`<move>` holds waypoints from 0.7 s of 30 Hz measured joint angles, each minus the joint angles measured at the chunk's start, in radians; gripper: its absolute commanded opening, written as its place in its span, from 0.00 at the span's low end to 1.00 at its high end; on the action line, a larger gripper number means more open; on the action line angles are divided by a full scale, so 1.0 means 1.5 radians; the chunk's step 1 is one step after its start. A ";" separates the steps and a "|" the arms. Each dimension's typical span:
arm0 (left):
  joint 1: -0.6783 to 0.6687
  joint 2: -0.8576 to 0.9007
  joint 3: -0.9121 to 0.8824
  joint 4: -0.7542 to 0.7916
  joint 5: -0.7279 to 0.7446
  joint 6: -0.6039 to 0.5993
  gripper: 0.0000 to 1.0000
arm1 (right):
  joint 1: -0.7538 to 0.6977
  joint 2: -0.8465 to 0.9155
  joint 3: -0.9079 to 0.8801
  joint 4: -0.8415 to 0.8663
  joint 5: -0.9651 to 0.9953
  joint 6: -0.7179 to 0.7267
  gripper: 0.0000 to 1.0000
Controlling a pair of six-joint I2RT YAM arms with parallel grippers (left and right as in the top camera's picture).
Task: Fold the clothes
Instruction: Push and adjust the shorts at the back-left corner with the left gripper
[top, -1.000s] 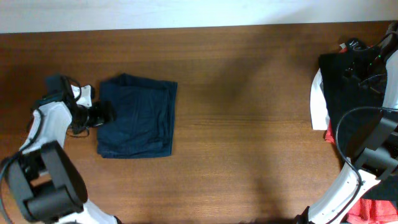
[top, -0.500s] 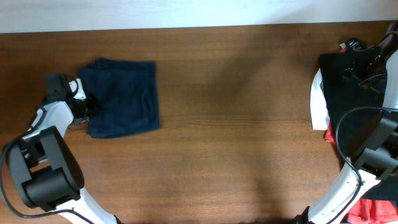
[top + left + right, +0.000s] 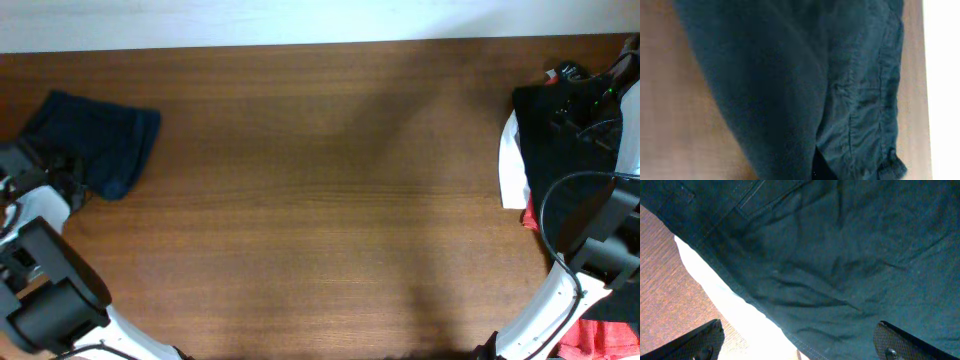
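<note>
Lying folded at the far left edge of the table [image 3: 330, 200], the navy garment [image 3: 95, 140] met the left gripper [image 3: 65, 180]. Cloth filled that wrist view, and its jaws were almost closed. The right gripper [image 3: 800, 345] hung with its fingers spread wide over the black garment [image 3: 560, 150], beside a white piece [image 3: 510, 165].

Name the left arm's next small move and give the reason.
Likely release the navy garment: it lies folded at the table's far-left edge, out of the middle, while the black garment on the right lies spread, not yet folded.
</note>
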 measured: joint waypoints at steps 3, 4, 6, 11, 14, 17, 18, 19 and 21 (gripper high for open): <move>-0.073 0.067 0.002 0.086 0.009 -0.024 0.08 | 0.000 0.000 0.000 0.000 0.000 -0.001 0.99; -0.080 0.082 0.001 0.121 0.019 -0.026 0.08 | 0.000 0.000 0.000 0.001 0.000 0.000 0.99; -0.079 0.140 0.011 0.236 0.077 -0.031 0.08 | 0.000 0.000 0.000 0.000 0.000 0.000 0.99; -0.087 0.169 0.052 0.240 0.082 -0.060 0.08 | 0.000 0.000 0.000 0.000 0.000 0.000 0.99; -0.117 0.174 0.052 0.268 0.024 -0.127 0.08 | 0.000 0.000 0.000 0.000 0.000 0.000 0.99; -0.146 0.179 0.052 0.292 -0.029 -0.194 0.08 | 0.000 0.000 0.000 0.000 0.000 0.000 0.99; -0.163 0.180 0.052 0.299 -0.062 -0.210 0.08 | 0.000 0.000 0.000 0.000 0.000 0.000 0.99; -0.175 0.181 0.052 0.301 -0.083 -0.218 0.08 | 0.000 0.000 0.000 0.000 0.000 0.000 0.99; -0.195 0.188 0.052 0.330 -0.107 -0.226 0.08 | 0.000 0.000 0.000 0.000 0.000 0.000 0.99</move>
